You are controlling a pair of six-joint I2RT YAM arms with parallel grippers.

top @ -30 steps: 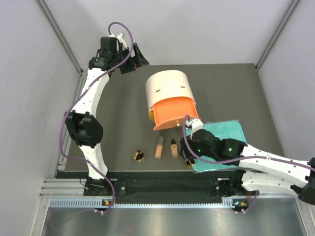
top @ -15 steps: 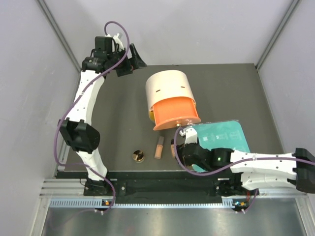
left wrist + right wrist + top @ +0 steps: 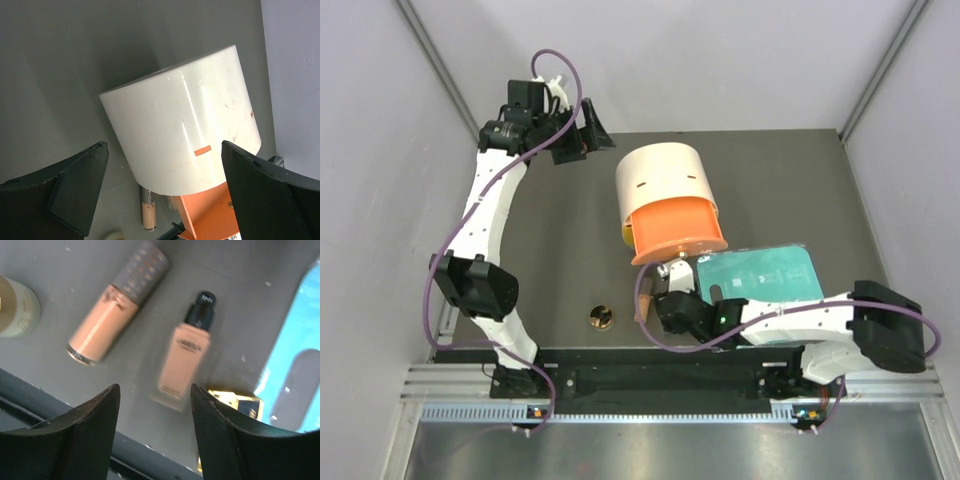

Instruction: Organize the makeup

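Observation:
In the right wrist view two peach-beige tubes lie on the grey table: one with a bronze cap (image 3: 116, 305), one with a black cap (image 3: 188, 354). The round compact (image 3: 14, 306) lies left of them, and the black-and-gold piece (image 3: 234, 403) lies by the right finger. My right gripper (image 3: 155, 390) hovers open just above the near end of the black-capped tube, holding nothing. Seen from above, this gripper (image 3: 658, 300) covers the tubes; the compact (image 3: 600, 318) lies to its left. My left gripper (image 3: 164, 147) stands wide open over the cream box, far from the makeup (image 3: 149, 212).
The big cream-and-orange cylindrical box (image 3: 665, 195) lies on its side mid-table, its orange mouth facing the near edge. The flat teal board (image 3: 760, 272) lies right of the makeup, partly under my right arm. Grey walls close in the table at left, right and back.
My right gripper has slid left from the teal board's edge to above the tubes, its jaws narrowing somewhat. The left arm has drifted slightly left and toward the near edge, still open.

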